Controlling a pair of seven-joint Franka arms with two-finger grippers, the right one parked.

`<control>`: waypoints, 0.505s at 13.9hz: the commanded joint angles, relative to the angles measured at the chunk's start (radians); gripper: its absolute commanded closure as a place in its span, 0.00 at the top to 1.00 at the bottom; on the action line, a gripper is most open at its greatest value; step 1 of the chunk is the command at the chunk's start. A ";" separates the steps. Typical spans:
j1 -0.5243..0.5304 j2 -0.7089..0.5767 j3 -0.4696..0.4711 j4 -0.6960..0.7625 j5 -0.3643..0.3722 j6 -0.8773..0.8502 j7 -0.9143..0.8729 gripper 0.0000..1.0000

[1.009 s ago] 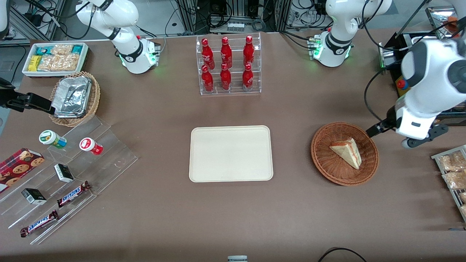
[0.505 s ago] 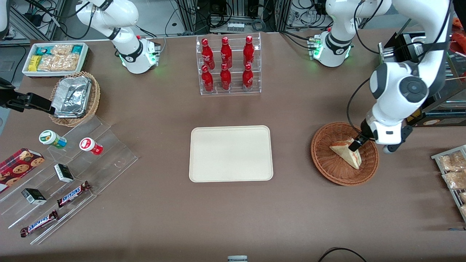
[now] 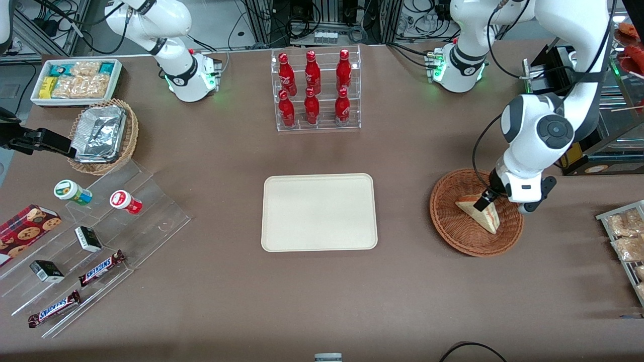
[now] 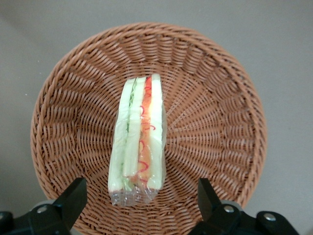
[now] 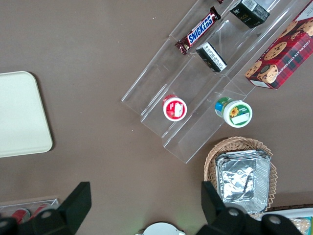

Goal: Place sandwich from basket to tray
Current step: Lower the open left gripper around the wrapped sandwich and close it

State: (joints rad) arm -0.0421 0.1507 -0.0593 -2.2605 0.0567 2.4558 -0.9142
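The sandwich point(image 3: 484, 215), a wrapped pale wedge with red and green filling, lies in the reddish-brown wicker basket point(image 3: 448, 221) toward the working arm's end of the table. In the left wrist view the sandwich point(image 4: 138, 137) lies in the middle of the basket point(image 4: 215, 122). My left gripper point(image 3: 484, 201) hangs just above the sandwich's thick end, open, its fingers point(image 4: 73, 196) spread wide with the sandwich's end below them and not touching it. The cream tray point(image 3: 319, 212) lies flat at the table's middle, bare; its corner also shows in the right wrist view point(image 5: 22, 115).
A clear rack of red bottles point(image 3: 314, 90) stands farther from the front camera than the tray. A wire rack of snack packets point(image 3: 626, 236) lies beside the basket at the table's edge. A tan foil basket point(image 3: 103, 136), white snack bin point(image 3: 75, 80) and clear display steps point(image 3: 95, 236) sit toward the parked arm's end.
My left gripper has swung in from beside the basket to over the sandwich and lowered toward it. The sandwich and basket have not moved.
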 commanded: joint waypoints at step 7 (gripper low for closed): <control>-0.002 0.076 0.007 -0.019 0.000 0.100 -0.018 1.00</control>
State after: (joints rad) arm -0.0407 0.2183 -0.0531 -2.2701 0.0567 2.5304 -0.9167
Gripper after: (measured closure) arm 0.000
